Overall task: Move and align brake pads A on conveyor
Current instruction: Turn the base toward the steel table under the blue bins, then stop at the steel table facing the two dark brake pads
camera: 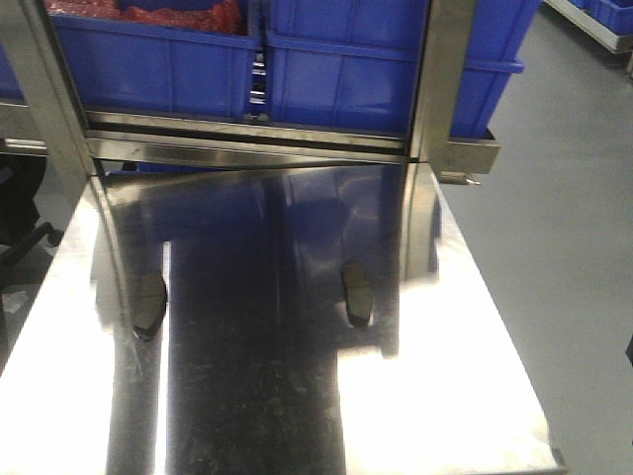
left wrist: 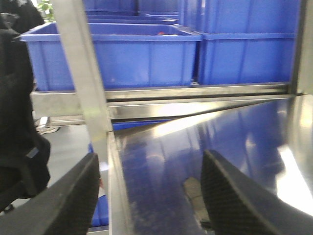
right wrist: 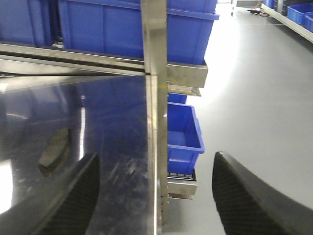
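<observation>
Left gripper (left wrist: 149, 171): jaws were spread and empty; fingers (left wrist: 73, 200) black with a cross-hatched grip texture.
Left brake pad (camera: 150, 302): flat, curved oblong, dull grey-brown; lay on the bench near its left edge.
Bench (camera: 445, 396): polished stainless steel, mirror-bright and finely scratched.
Crates (camera: 336, 79): smooth blue plastic, on a steel shelf (camera: 247, 139) behind the bench.
Right brake pad (camera: 357, 294): same form; lay right of centre, well apart from the first.
Right gripper (right wrist: 156, 161): jaws were spread and empty.

Brake pads (camera: 150, 304) grey-brown; tabletop (camera: 465, 376) mirror-silver; bins (camera: 158, 69) blue; floor (camera: 574, 198) grey; pincer fingers (left wrist: 230, 196) black, cross-hatched.
</observation>
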You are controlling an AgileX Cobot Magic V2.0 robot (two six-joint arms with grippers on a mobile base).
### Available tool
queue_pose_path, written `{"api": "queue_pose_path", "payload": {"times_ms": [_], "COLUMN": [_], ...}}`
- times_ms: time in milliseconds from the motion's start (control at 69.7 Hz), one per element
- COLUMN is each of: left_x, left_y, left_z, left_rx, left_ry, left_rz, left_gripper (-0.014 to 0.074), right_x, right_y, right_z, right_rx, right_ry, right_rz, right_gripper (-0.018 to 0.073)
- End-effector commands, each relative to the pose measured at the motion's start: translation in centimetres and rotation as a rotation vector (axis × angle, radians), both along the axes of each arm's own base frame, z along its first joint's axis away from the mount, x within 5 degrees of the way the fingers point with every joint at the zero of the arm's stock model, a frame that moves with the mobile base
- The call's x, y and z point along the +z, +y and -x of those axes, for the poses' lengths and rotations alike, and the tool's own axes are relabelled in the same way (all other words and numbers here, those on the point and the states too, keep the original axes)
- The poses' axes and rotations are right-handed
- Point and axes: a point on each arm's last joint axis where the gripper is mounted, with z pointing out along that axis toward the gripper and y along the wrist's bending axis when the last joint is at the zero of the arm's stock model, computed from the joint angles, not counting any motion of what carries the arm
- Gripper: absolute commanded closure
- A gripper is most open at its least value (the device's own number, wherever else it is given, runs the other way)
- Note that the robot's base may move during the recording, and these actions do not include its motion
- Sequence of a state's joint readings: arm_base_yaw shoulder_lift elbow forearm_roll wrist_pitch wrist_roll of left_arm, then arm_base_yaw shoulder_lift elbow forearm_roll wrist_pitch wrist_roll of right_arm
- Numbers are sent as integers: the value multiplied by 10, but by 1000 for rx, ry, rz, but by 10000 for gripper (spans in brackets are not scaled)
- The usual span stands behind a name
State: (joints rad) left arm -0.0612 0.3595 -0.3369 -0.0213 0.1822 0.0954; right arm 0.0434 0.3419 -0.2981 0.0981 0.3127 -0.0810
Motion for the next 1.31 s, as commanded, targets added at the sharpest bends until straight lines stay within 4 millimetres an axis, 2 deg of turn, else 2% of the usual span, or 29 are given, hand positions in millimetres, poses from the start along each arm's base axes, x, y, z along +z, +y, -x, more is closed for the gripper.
{"api": "queue_pose_path", "payload": {"times_ms": [0,1291], "left_x": [15,15], "left_y": [0,0], "left_z": [-2,-2], "left_rx": [1,1], "left_ry": [-90,-90], "left_rz": [8,8], "left_gripper": [148,148], "right_x": [15,15], "right_y": [-1,-1], "right_z": [-2,-2], "right_rx": [-6,-6], "right_ry": [-91,-91], "right_rz": [5,5], "right_gripper": [90,90]}}
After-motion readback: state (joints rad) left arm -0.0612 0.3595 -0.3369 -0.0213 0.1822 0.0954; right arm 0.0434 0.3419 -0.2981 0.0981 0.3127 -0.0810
